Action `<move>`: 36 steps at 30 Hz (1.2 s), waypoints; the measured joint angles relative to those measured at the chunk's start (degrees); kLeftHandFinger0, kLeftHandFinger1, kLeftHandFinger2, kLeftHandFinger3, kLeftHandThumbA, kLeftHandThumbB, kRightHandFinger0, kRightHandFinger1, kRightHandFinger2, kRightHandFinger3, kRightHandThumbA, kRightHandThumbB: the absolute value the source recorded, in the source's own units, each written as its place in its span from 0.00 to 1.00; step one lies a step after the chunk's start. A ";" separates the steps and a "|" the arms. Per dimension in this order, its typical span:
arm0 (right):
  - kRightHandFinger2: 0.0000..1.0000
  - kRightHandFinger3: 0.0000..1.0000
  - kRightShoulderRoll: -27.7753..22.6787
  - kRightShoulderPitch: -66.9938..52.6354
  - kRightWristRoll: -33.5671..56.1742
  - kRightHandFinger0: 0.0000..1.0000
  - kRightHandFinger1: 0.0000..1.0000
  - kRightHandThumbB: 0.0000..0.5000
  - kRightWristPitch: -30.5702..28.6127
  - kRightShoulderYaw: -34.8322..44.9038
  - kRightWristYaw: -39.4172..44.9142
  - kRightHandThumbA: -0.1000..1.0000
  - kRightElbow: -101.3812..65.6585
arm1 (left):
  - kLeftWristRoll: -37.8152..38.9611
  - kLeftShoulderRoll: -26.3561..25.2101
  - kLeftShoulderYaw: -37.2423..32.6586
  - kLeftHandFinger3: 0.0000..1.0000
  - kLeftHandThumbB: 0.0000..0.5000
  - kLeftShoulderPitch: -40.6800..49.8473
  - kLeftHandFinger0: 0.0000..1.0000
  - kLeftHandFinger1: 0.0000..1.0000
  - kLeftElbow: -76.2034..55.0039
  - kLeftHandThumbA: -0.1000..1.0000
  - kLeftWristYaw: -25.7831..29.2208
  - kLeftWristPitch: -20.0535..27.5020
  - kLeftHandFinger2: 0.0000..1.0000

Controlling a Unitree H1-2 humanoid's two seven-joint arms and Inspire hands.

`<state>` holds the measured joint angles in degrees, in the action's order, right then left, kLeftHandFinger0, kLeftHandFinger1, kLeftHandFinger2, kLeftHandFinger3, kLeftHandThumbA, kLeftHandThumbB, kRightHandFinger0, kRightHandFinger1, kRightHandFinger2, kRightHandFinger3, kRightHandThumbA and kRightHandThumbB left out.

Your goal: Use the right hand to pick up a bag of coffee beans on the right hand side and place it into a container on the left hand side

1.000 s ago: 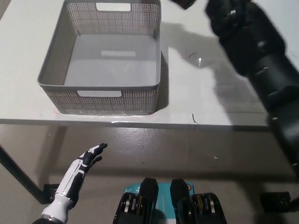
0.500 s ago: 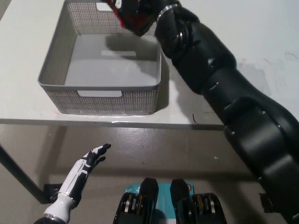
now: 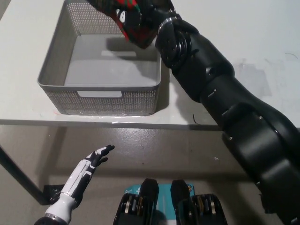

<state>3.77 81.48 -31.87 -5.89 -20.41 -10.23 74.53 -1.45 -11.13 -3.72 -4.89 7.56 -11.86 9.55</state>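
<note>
I see right robot hand (image 3: 149, 18) closed around bag (image 3: 125, 16), red-green, held over back edge of basket (image 3: 56, 65) on desk (image 3: 211, 98). Left robot hand (image 3: 89, 165) rests low beside desk front, fingers spread, holding nothing.

The right hand bears white markings too blurred to read.

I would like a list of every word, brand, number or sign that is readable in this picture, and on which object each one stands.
No text can be read.
Coffee bag, held in the right hand above the basket: red and green print, too blurred to read.
Basket: no label visible.
Table: no writing, only small dark marks.
The left hand rests low, below the table edge.
</note>
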 measured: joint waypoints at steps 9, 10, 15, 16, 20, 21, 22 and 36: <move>1.00 1.00 -2.23 0.13 -0.05 1.00 1.00 0.85 2.90 -1.93 9.87 1.00 -0.22 | -1.02 -1.30 -0.81 1.00 0.45 -1.10 1.00 1.00 -0.31 1.00 -0.06 -0.20 1.00; 1.00 1.00 -2.69 0.13 -0.06 1.00 1.00 0.85 3.25 -2.12 10.73 1.00 -0.30 | -1.18 -1.40 -1.01 1.00 0.46 -1.27 1.00 1.00 -0.31 1.00 -0.09 -0.21 1.00; 1.00 1.00 -4.34 0.08 -0.06 1.00 1.00 0.84 4.47 -2.53 13.35 1.00 -1.60 | -1.38 -1.57 -1.77 1.00 0.49 -1.87 1.00 1.00 -0.34 1.00 -0.39 -0.39 1.00; 1.00 1.00 -4.61 0.05 -0.06 1.00 1.00 0.85 4.65 -2.62 13.71 1.00 -2.01 | -1.38 -1.56 -1.90 1.00 0.48 -1.90 1.00 1.00 -0.42 1.00 -0.53 -0.50 1.00; 1.00 1.00 -5.84 -0.09 -0.04 1.00 1.00 0.84 5.18 -2.65 14.87 1.00 -3.78 | -1.41 -1.62 -2.47 1.00 0.44 -1.92 1.00 1.00 -0.63 1.00 -0.91 -0.90 1.00; 1.00 1.00 -6.21 -0.20 -0.03 1.00 1.00 0.82 5.30 -2.62 15.09 1.00 -4.61 | -1.47 -1.69 -2.59 1.00 0.47 -1.95 1.00 1.00 -0.63 1.00 -0.97 -0.95 1.00; 1.00 1.00 -6.96 -0.61 0.03 1.00 1.00 0.79 5.42 -2.43 15.32 1.00 -6.56 | -1.55 -1.81 -2.73 1.00 0.47 -2.04 1.00 1.00 -0.62 1.00 -1.06 -0.98 1.00; 1.00 1.00 -15.04 -18.95 5.13 1.00 1.00 0.67 6.22 9.10 15.97 1.00 -36.81 | -2.00 -2.05 -2.94 1.00 0.46 -2.12 1.00 1.00 0.08 1.00 -1.59 -1.13 1.00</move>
<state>-11.27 62.53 -26.74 0.34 -11.31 5.74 37.71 -3.45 -13.18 -6.67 -7.01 7.64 -13.45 8.42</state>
